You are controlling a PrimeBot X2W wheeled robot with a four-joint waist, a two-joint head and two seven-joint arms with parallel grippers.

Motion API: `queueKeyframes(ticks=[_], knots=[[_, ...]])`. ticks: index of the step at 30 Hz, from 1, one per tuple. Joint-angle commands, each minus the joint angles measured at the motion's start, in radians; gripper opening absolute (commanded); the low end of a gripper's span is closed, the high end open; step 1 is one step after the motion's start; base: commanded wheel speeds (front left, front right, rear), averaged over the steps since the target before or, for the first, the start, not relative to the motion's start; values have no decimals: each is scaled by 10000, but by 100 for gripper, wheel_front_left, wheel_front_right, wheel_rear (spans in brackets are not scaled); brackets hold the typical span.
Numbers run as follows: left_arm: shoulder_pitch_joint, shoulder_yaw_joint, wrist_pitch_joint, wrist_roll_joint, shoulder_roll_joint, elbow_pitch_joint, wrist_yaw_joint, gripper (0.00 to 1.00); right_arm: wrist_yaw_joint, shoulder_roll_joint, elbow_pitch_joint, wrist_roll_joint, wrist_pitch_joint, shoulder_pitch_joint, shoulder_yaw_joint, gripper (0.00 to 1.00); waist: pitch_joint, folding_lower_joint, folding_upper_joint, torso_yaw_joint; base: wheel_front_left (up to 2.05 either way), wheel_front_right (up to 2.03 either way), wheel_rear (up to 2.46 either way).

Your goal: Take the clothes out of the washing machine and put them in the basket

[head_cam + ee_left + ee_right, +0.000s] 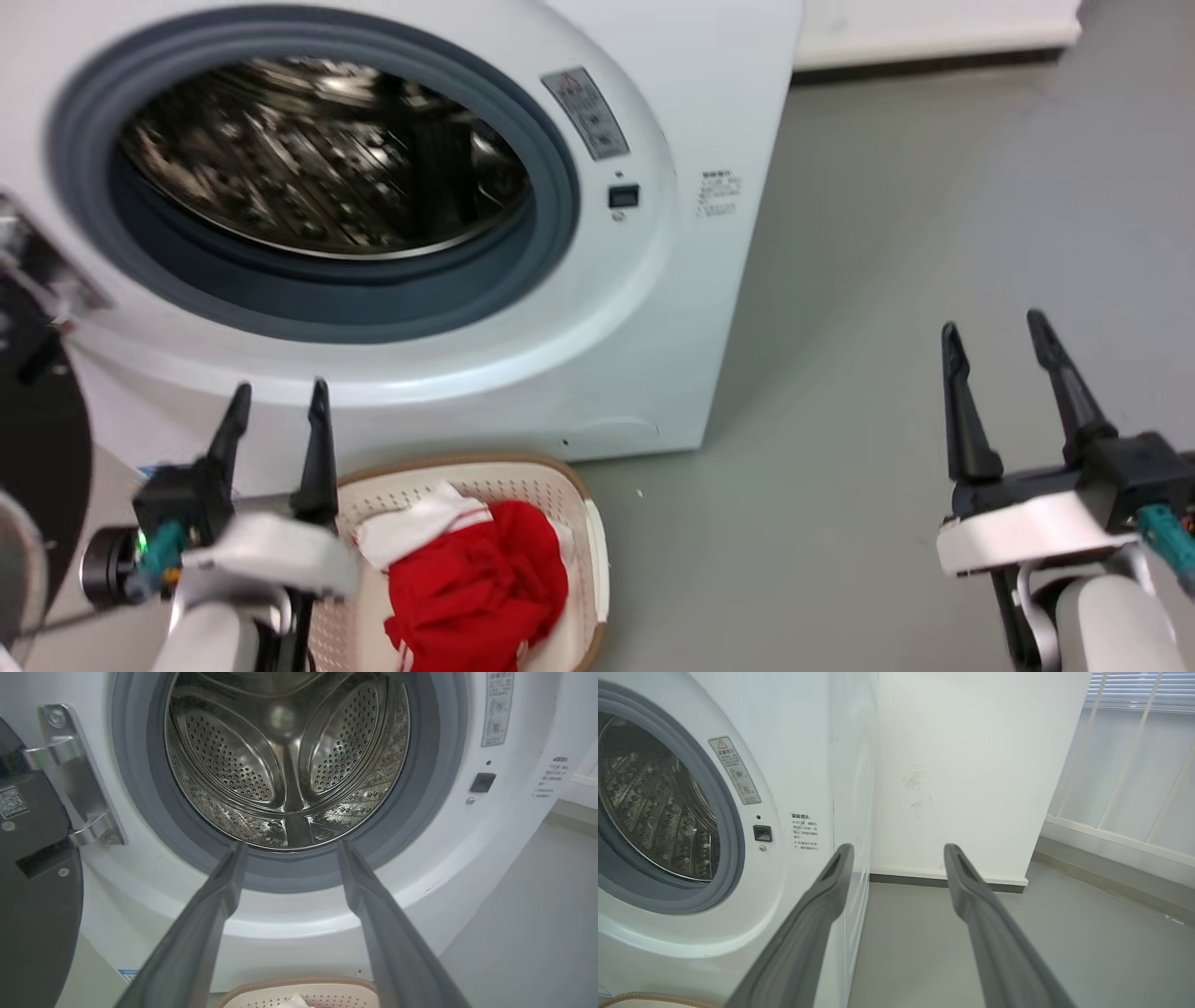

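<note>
Basket, washing machine on grey floor

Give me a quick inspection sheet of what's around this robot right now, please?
Surface: plain grey floor.
Job's things: large white front-loading washing machine, black-rimmed round door open, perforated steel drum looks empty; bright red fabric clothes and white cloth piece lie in the cream perforated plastic basket.
Clutter: nothing seen.
Hands: left hand open, empty, near the basket; right hand open, empty, over bare floor.
Cables: teal connector at left wrist.
Surroundings: white wall beside the machine.
</note>
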Motion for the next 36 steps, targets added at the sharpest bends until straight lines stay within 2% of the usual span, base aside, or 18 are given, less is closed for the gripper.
queueKeyframes(ticks=[1, 5, 16, 26, 36], knots=[[344, 53, -19, 330, -83, -220, 46, 100, -15, 7, 43, 4, -21, 223, 30, 100, -501, 1, 0, 311, 0, 0, 0], [1309, 140, -19, 1133, -400, -1001, 202, 100, -15, 7, 84, 17, -23, 600, 28, 100, -866, 1, 0, 365, 0, 0, 0], [2840, 905, -20, 1748, -1465, -1834, 225, 100, -13, 9, 169, 31, -23, 1163, 60, 100, -1261, 1, 0, 88, 0, 0, 0], [2919, 1430, -20, 2152, -1893, -2154, -37, 100, -15, 9, 212, 91, -23, 1200, 13, 100, -1298, 1, 0, -1, 0, 0, 0], [2899, 1833, -21, 2367, -2026, -2247, -290, 100, -15, 9, 227, 184, -23, 1183, 28, 100, -1277, 1, 0, -31, 0, 0, 0]])
